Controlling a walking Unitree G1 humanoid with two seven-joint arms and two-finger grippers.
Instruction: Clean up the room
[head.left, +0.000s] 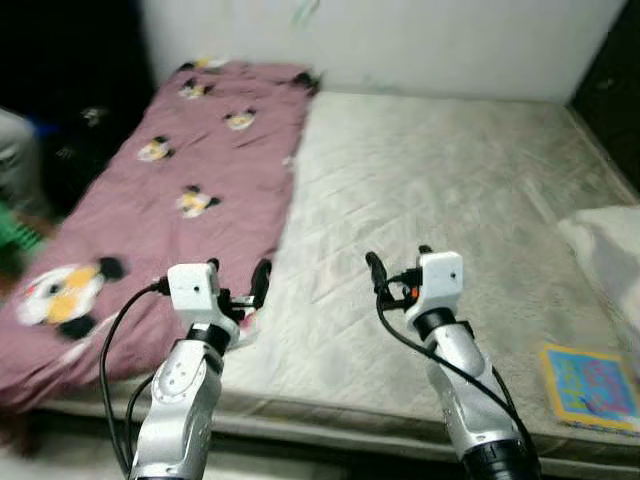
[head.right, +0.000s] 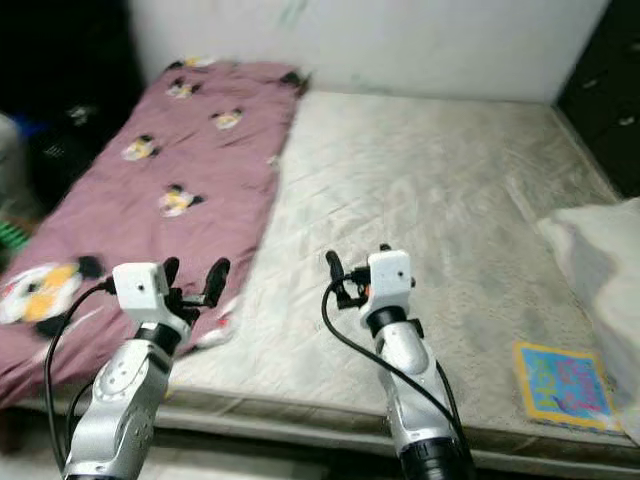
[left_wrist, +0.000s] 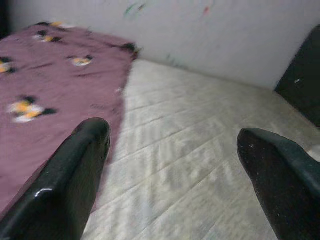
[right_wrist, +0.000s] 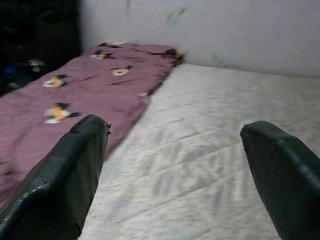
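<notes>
While both arms hover over the near edge of the bed (head.left: 430, 190), the left end effector (head.left: 240, 283) and the right end effector (head.left: 398, 264) stand wide open with nothing between their fingers. A pink blanket (head.left: 190, 170) with cartoon prints lies spread along the bed's left side, a white pillow (head.left: 612, 250) sits at the right edge, and what looks like a colourful book (head.left: 590, 388) lies near the front right corner. Judging by this, the tidying has barely begun: nothing is gathered, and the book and bedding remain to be dealt with.
</notes>
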